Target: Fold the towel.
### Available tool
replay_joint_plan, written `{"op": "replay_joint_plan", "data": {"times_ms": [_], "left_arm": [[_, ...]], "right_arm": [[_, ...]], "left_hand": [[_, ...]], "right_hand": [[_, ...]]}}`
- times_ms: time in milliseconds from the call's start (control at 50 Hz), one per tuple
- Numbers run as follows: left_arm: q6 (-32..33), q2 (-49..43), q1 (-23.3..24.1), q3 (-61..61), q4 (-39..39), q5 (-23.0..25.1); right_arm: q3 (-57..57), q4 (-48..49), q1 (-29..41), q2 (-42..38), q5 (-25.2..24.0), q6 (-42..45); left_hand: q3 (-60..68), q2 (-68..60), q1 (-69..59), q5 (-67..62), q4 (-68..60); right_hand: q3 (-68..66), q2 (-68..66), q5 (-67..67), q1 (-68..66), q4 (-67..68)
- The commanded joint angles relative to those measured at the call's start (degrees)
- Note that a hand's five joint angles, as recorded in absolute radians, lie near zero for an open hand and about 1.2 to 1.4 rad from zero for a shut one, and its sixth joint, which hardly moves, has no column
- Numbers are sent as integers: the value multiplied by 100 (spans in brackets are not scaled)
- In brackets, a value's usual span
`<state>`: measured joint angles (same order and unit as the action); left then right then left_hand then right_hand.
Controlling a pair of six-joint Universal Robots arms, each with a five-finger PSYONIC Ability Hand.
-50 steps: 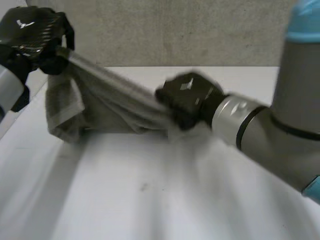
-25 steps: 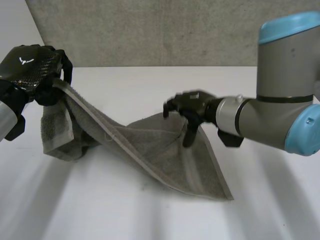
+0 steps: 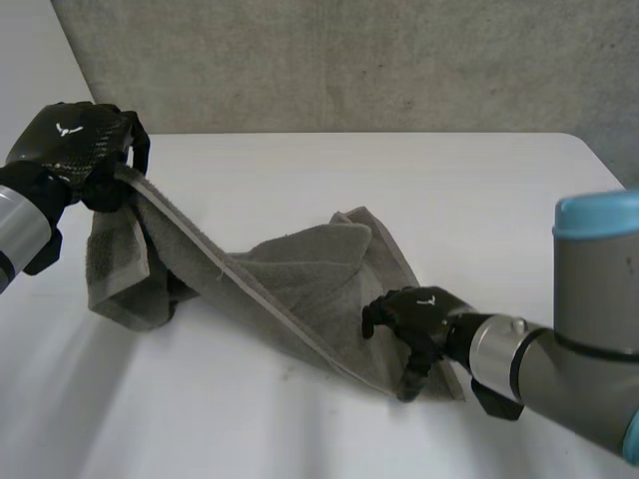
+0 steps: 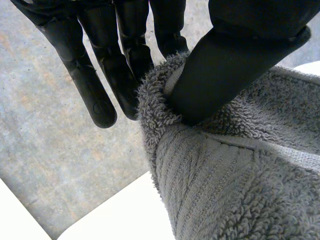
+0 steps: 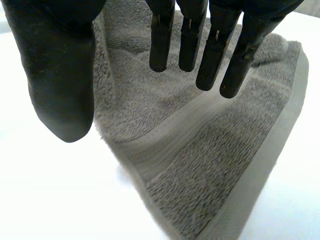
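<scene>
L hand (image 3: 72, 150) is up off the desk (image 3: 300, 429) at the far-left side, clamped on the towel (image 3: 300, 269). Its wrist view shows the thumb pressing a bunched bit of the towel's edge against the fingers (image 4: 120, 75). There's a small white mark on the back of that hand, too small to read.

From the grip, a short part of the grey terry towel hangs down to the desk. The banded hem runs diagonally, fairly taut, down to the near-right corner, which lies flat on the desk. The middle is rumpled, w/ a fold standing up between the two hands.

R hand (image 3: 414, 319) is low over that near-right corner. Its fingers (image 5: 215, 50) are apart from the thumb & point down, w/ nothing in its hold. In its wrist view they hang above the terry, w/ the woven border strip below them. Can't tell if a fingertip touches the cloth. There's a white mark on its back too, unreadable.

R arm, w/ a light-blue cap (image 3: 599, 215), comes in from the near right. Behind the desk is a rough grey wall (image 3: 349, 60).
</scene>
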<state>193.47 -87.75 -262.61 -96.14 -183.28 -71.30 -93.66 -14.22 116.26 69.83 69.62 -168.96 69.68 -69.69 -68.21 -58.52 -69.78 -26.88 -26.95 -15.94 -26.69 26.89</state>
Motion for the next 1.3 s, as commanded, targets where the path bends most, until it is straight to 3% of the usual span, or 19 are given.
{"op": "replay_joint_plan", "data": {"times_ms": [20,160,300,360,400,420,440,580,640,680,700,740,840,920,1000,1140,1300], "left_arm": [[148,-128,8,157,-6,-59],[139,-155,-1,236,12,-59],[130,-111,-10,245,12,-50],[121,-85,-18,236,21,-50],[112,-76,-18,245,21,-50],[112,-76,-18,245,21,-50],[112,-67,-18,236,21,-50],[112,-67,-18,245,21,-50],[121,-67,-18,245,29,-33],[121,-41,-18,245,56,-33],[121,-41,-18,245,56,-33],[121,99,-27,254,239,-15],[130,372,-1,297,661,20],[147,443,43,561,1468,29],[191,215,52,789,2312,72],[297,-893,52,1106,2736,301],[1106,-2493,184,2460,2798,231]], "right_arm": [[-494,674,46,-214,34,-479],[-609,1464,72,-434,218,-865],[-486,1677,151,-725,544,-937],[-372,1782,239,-839,658,-946],[-293,1913,266,-918,711,-954],[-293,1914,266,-918,711,-954],[-275,1966,266,-936,711,-963],[-152,1923,213,-707,720,-972],[-117,1914,195,-57,694,-875],[66,1835,-145,940,650,-683],[68,1835,-147,945,650,-682],[391,1424,-768,1846,641,-227],[1260,143,-1420,2500,396,704],[2114,-1493,-1633,2159,140,1908],[2510,-2250,-1641,1720,245,2638],[2775,-2525,-1589,1103,324,2895],[3891,-2287,-1369,-241,588,2957]], "left_hand": [[1032,-1031,-1179,-1148,-1022],[1032,-1031,-1179,-1148,-1022],[1032,-1031,-1179,-1148,-1022],[1032,-1031,-1179,-1148,-1022],[1032,-1031,-1179,-1148,-1022],[1032,-1031,-1179,-1148,-1022],[1032,-1031,-1179,-1148,-1022],[1032,-1031,-1179,-1148,-1022],[1032,-1031,-1179,-1148,-1022],[1032,-1031,-1179,-1148,-1022],[1032,-1031,-1179,-1148,-1022],[1032,-1031,-1179,-1148,-1022],[1032,-1031,-1179,-1148,-1022],[1032,-1031,-1179,-1148,-1022],[1032,-1031,-1179,-1148,-1022],[1032,-1031,-1179,-1148,-1022],[1032,-1031,-1179,-1148,-1022]], "right_hand": [[-53,-45,-147,-71,52],[-288,-280,-382,-306,287],[-693,-685,-787,-711,692],[-1399,-1391,-1493,-1417,1398],[-3990,-3983,-4084,-4009,3989],[-4006,-3998,-4100,-4024,4005],[-5299,-5292,-5393,-5318,5298],[-5312,-5305,-5406,-5331,5311],[-5312,-5305,-5406,-5331,5311],[-5312,-5305,-5406,-5331,5311],[-5312,-5305,-5406,-5331,5311],[-5312,-5305,-5406,-5331,5311],[-5312,-5305,-5406,-5331,5311],[-5312,-5305,-5406,-5331,5311],[-5312,-5305,-5406,-5331,5311],[-5312,-5305,-5406,-5331,5311],[-5312,-5305,-5406,-5331,5311]]}}
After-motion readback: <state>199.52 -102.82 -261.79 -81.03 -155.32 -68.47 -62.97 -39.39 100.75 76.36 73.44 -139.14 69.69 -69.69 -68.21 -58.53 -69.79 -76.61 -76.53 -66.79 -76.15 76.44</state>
